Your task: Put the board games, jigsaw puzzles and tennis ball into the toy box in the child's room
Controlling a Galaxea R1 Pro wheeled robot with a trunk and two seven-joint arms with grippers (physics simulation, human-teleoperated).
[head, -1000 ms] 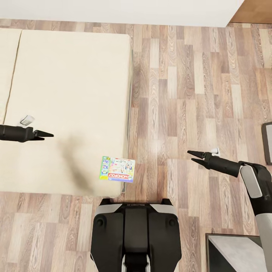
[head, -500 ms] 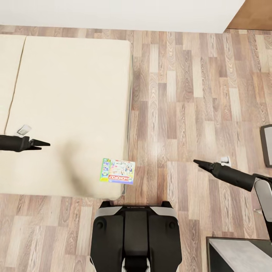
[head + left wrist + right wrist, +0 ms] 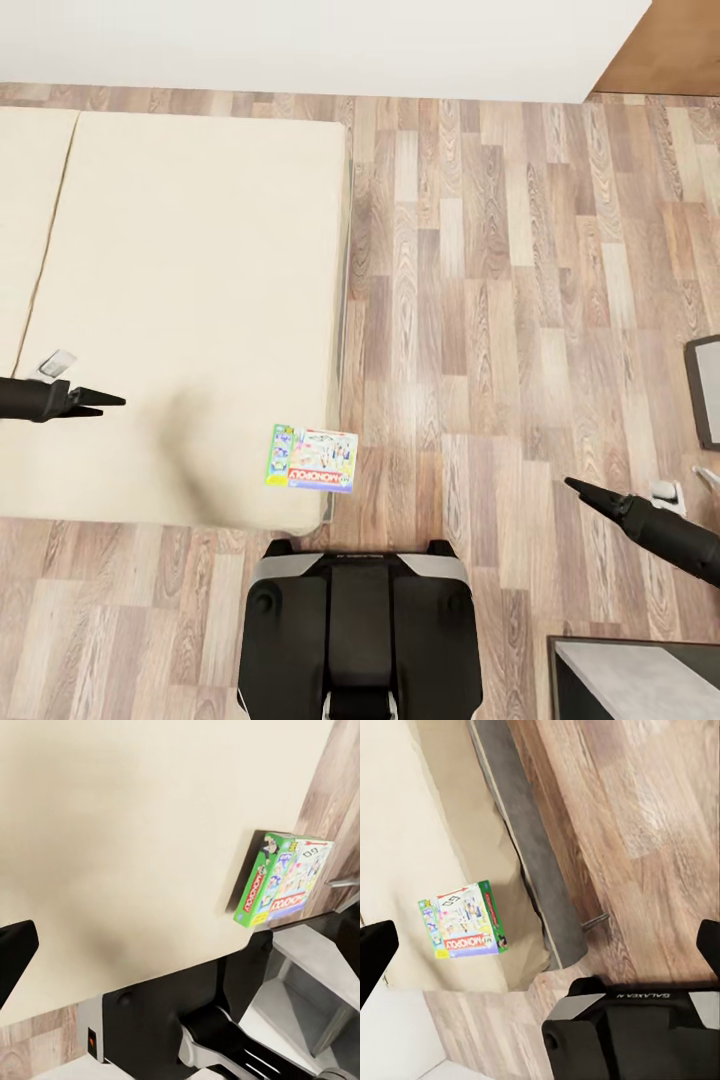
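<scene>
A Monopoly board game lies flat on the cream bed, at its near right corner just in front of my base. The left wrist view catches the same box, and so does the right wrist view. My left gripper hovers over the bed well left of the box, open and empty. My right gripper hangs over the wooden floor far right of the box. Its fingers stand wide apart with nothing between them. The toy box and other toys are out of view.
My dark base stands against the bed's near edge. A dark-framed grey table corner sits at the lower right and another dark-edged object at the right edge. A white wall runs behind the bed.
My right arm has swung back and down toward the right, away from the bed. The left gripper has drawn a little further left. The view has shifted slightly.
</scene>
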